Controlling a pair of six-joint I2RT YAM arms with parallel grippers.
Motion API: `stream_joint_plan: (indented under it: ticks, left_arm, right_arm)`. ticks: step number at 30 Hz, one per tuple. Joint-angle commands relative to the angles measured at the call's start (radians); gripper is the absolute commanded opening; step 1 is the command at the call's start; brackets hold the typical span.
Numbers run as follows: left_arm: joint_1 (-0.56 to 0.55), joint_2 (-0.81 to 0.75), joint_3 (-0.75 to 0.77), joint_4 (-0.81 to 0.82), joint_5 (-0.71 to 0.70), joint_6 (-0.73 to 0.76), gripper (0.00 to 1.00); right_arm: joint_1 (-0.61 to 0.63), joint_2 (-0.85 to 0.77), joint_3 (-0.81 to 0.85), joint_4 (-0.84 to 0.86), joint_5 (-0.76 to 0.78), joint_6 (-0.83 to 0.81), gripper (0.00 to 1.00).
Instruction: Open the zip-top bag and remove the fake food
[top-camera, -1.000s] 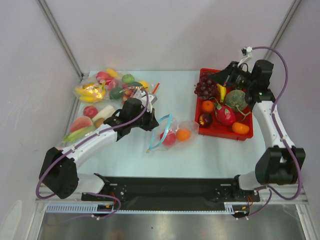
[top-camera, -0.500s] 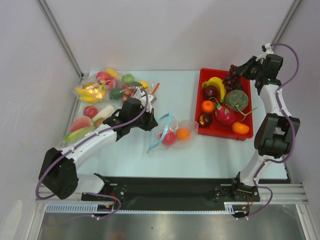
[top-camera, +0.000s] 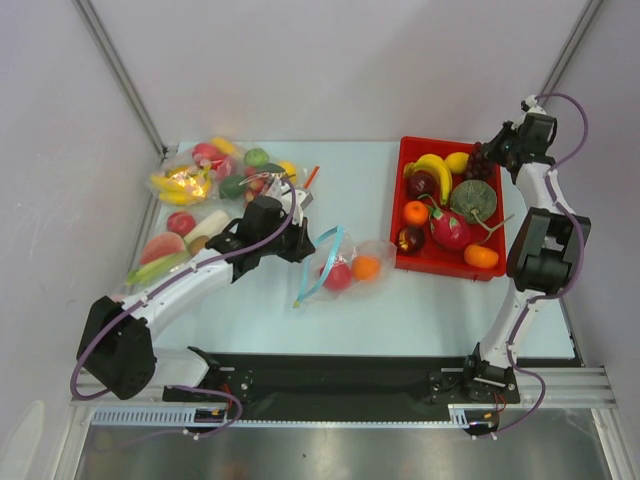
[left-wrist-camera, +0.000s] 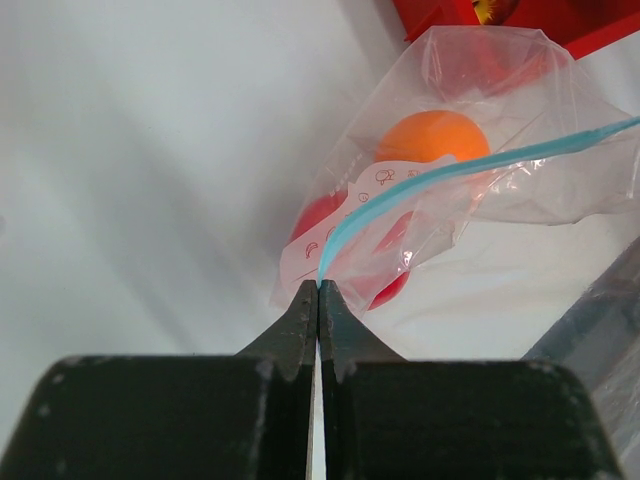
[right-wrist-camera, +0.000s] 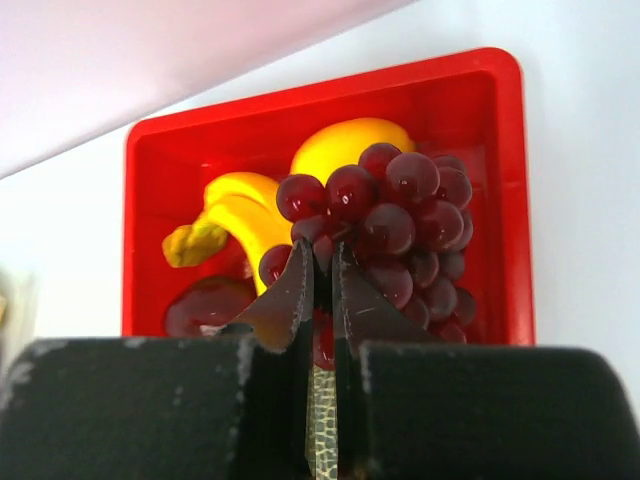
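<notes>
Step in hand looks like emptying the bag, with one fruit on its way to the tray.

The left hand (left-wrist-camera: 318, 290) has its fingers pressed together on the end of the blue-green zip strip (left-wrist-camera: 440, 172), right at the corner of the bag (top-camera: 378, 252). The bag lies on the table (top-camera: 400, 310) mid-way between the arms, just left of the red tray (right-wrist-camera: 500, 80). From the top view the strip curls in a loop, so I'd say the mouth is already parted. An orange fruit (left-wrist-camera: 432, 137) and a red one (left-wrist-camera: 318, 215) are inside.

The right hand (right-wrist-camera: 320, 262) is over the tray's far right corner, well apart from the bag. Its fingers are nearly closed, pinching the dark grapes (right-wrist-camera: 400, 215) by the look of it. The bunch sits right at the tips, to the right of the bananas.

My guess at what's next:
- The right hand lets the grapes go into the tray.
- It swings back to the bag mouth.
- It goes for the orange one, which is nearer the tray side.
- The left keeps its pinch so the crinkly plastic doesn't drag along.
</notes>
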Motion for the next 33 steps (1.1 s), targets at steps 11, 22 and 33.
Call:
stream_joint_plan:
  ticks: [11, 22, 33]
  left_arm:
    - [0.009, -0.037, 0.010, -0.006, 0.016, 0.027, 0.00]
    - [0.009, -0.096, 0.018, -0.031, 0.010, 0.028, 0.00]
    - [0.009, -0.178, 0.041, -0.037, 0.042, -0.001, 0.00]
  right_arm:
    - [0.020, -0.004, 0.065, -0.075, 0.077, -0.065, 0.54]
    - [0.020, -0.195, -0.004, -0.079, 0.256, -0.093, 0.66]
    - [0.094, -0.519, -0.164, -0.099, 0.279, -0.122, 0.69]
